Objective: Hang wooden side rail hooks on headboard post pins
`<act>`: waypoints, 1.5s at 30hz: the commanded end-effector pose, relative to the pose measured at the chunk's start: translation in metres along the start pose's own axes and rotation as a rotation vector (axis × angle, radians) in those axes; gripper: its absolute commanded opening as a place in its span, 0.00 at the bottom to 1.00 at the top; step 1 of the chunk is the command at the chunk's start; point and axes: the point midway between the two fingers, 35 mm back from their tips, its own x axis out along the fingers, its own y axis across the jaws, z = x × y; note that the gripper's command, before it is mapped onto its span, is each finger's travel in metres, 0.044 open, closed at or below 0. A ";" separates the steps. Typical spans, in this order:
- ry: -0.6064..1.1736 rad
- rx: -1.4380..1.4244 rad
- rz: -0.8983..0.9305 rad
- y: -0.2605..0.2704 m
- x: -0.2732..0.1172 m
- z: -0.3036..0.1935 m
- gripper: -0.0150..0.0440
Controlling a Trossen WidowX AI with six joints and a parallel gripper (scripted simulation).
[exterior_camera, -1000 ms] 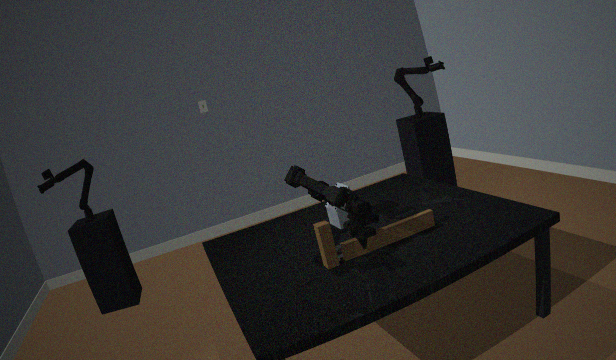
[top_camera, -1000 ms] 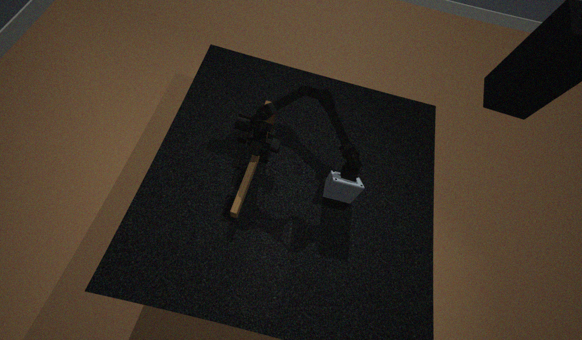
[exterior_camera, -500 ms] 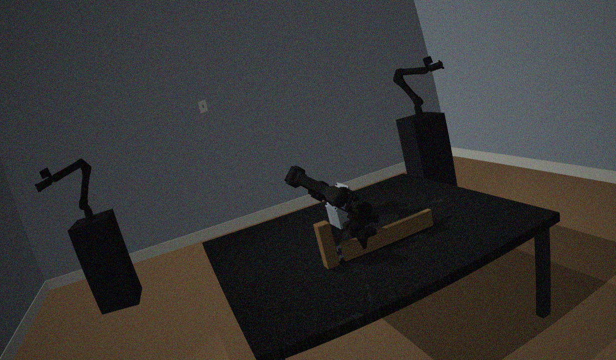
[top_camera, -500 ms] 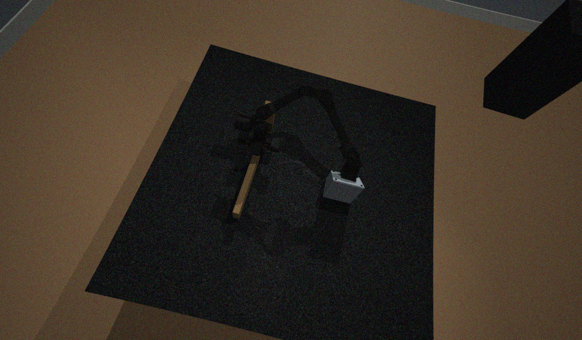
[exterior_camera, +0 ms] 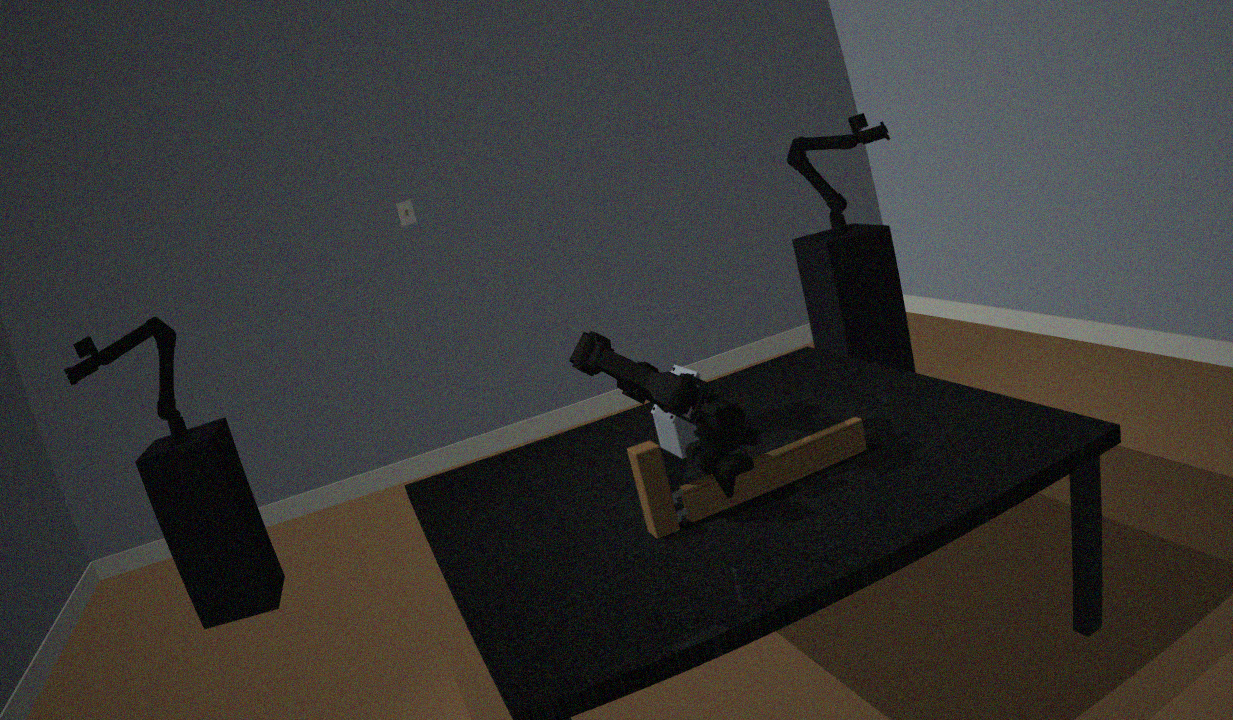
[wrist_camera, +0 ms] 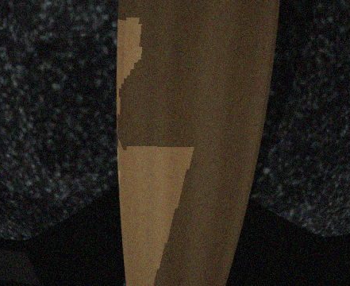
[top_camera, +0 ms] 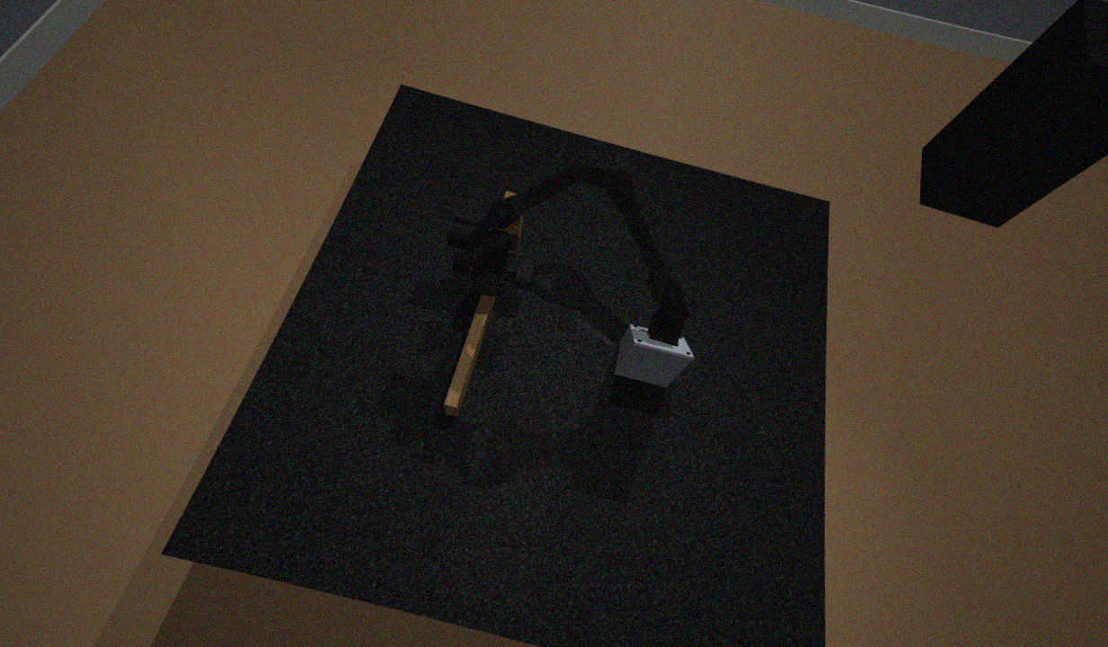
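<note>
The wooden side rail [top_camera: 465, 354] [exterior_camera: 812, 456] [wrist_camera: 198, 99] stands on edge, long and narrow, with one end close to the post. The upright headboard post [exterior_camera: 654, 492] [top_camera: 509, 193] stands at the rail's left end in the exterior view. Grey steel hardware [exterior_camera: 680, 506] shows in the narrow gap between them. Whether the hooks sit on the pins is too dark and small to tell. My gripper [top_camera: 491, 283] [exterior_camera: 726, 476] [wrist_camera: 171, 185] is shut on the rail near its post end, one finger on each side. I cannot tell whether the far end touches the table.
The dark table [top_camera: 557, 515] [exterior_camera: 548, 582] carries everything. My arm's light grey base [top_camera: 652, 363] [exterior_camera: 671, 434] stands to one side of the rail, with the arm arching over from it. Two black pedestals [exterior_camera: 210, 528] [exterior_camera: 848, 304] with other arms stand off the table.
</note>
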 end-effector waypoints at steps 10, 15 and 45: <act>0.002 -0.020 -0.003 0.000 -0.006 0.002 0.25; 0.002 -0.020 -0.003 0.000 -0.006 0.002 0.25; 0.002 -0.020 -0.003 0.000 -0.011 0.002 0.25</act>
